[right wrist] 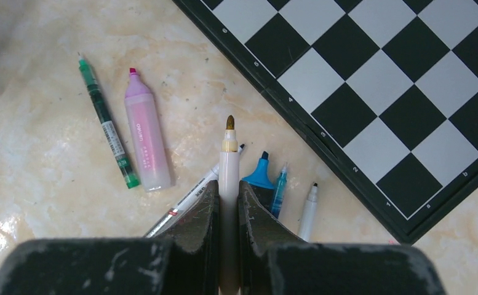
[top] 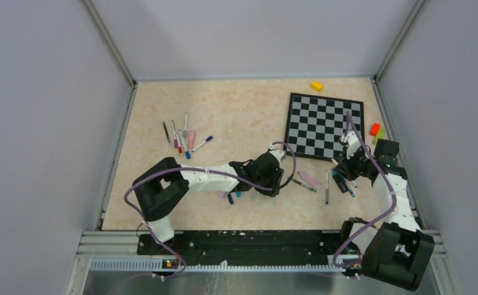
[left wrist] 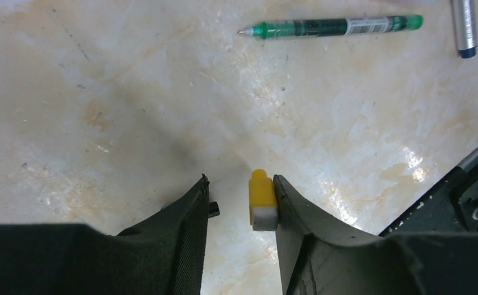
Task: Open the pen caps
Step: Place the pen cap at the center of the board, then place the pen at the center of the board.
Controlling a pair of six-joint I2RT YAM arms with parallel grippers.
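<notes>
Currently we clamp the uncapped pen [right wrist: 229, 157] in the right gripper [right wrist: 227, 184], while the left gripper [left wrist: 241, 179] stands open to drop the yellow cap [left wrist: 261, 193].

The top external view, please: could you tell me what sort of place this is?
Most likely a robotics lab test cell: plain grey panel walls enclose a marble-look table, with staged props on it, loose pens and a chessboard.

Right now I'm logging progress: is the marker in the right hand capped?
No, the beige marker clamped in the right hand shows a bare brownish tip with no cap.
</notes>
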